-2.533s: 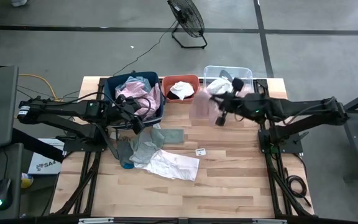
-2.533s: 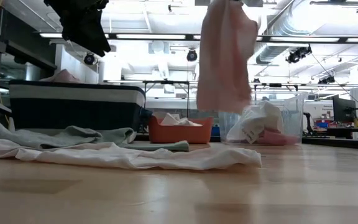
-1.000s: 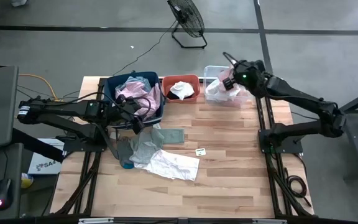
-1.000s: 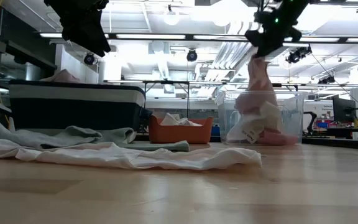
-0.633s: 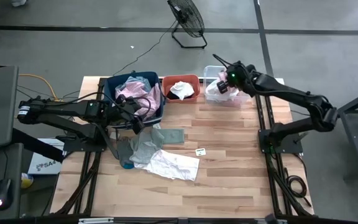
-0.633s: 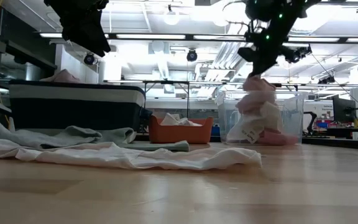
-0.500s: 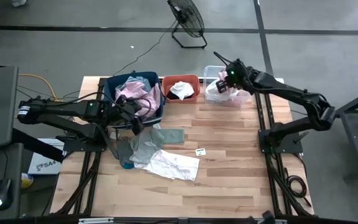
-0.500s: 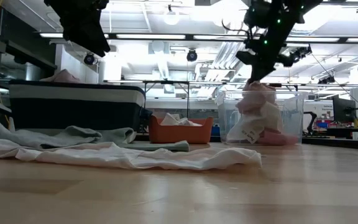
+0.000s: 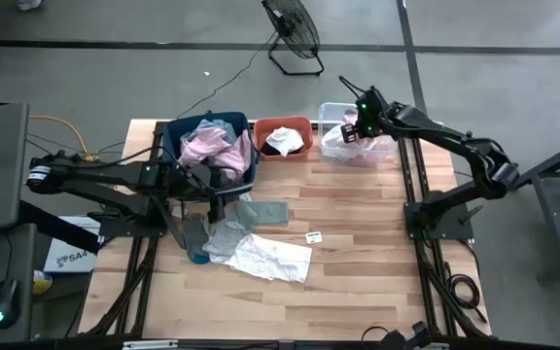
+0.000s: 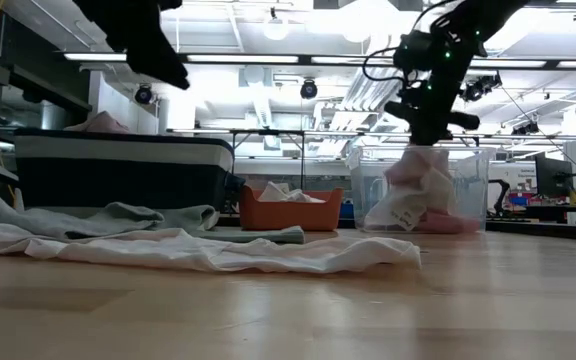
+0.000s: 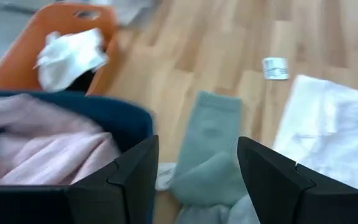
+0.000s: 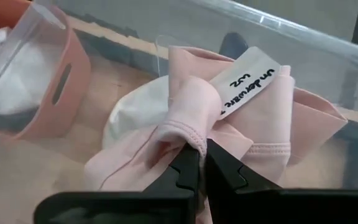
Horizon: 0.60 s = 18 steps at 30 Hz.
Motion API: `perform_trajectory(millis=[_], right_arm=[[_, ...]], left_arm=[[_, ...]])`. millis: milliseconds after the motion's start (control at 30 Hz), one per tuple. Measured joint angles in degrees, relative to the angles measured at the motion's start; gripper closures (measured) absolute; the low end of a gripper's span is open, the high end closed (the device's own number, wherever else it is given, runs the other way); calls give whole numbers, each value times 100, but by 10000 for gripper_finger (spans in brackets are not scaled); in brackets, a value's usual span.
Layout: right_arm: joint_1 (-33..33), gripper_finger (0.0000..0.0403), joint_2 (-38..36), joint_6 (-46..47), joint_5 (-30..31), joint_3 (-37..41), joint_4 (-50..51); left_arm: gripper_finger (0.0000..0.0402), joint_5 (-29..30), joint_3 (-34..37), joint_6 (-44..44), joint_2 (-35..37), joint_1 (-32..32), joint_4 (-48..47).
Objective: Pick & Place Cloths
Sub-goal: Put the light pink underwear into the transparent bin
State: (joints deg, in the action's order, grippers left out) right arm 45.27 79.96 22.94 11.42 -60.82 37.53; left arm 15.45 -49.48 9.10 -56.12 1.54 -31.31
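High view: the blue bin (image 9: 175, 146) holds a pale pink cloth (image 9: 207, 148), the orange bin (image 9: 299, 124) a white cloth (image 9: 282, 140), and the clear bin (image 9: 333, 109) a pink cloth (image 9: 346, 148) under the right gripper (image 9: 355, 132). On the bench (image 9: 358, 253) a grey-green cloth (image 9: 224, 226) and a white sheet (image 9: 272, 258) remain unsorted, so the job looks roughly half done.

Low view: the right gripper (image 10: 430, 140) hangs just over the clear bin (image 10: 473, 190); the two loose cloths lie flat in front of the bins.

Left wrist view: the left gripper (image 11: 197, 163) stands partly open and empty, above the grey-green cloth (image 11: 213, 155) beside the blue bin (image 11: 92, 115).

Right wrist view: the right gripper (image 12: 199, 163) is pinched tight on a fold of the pink cloth (image 12: 241, 124), lowered into the clear bin (image 12: 303, 43) but not yet released.
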Motion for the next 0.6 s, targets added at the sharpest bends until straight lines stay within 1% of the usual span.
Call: perform_trajectory(millis=[100, 267, 400, 600], right_arm=[[25, 394, 31, 0, -102, 2, 0], [1, 366, 5, 129, -61, 0, 6], [1, 323, -2, 129, 4, 0, 11], [1, 240, -66, -41, 1, 0, 10]], left_arm=[[188, -321, 262, -214, 4, 0, 476], [188, -558, 329, -288, 5, 0, 671], [188, -570, 329, -286, 48, 0, 723], [188, -567, 329, -286, 54, 0, 729]])
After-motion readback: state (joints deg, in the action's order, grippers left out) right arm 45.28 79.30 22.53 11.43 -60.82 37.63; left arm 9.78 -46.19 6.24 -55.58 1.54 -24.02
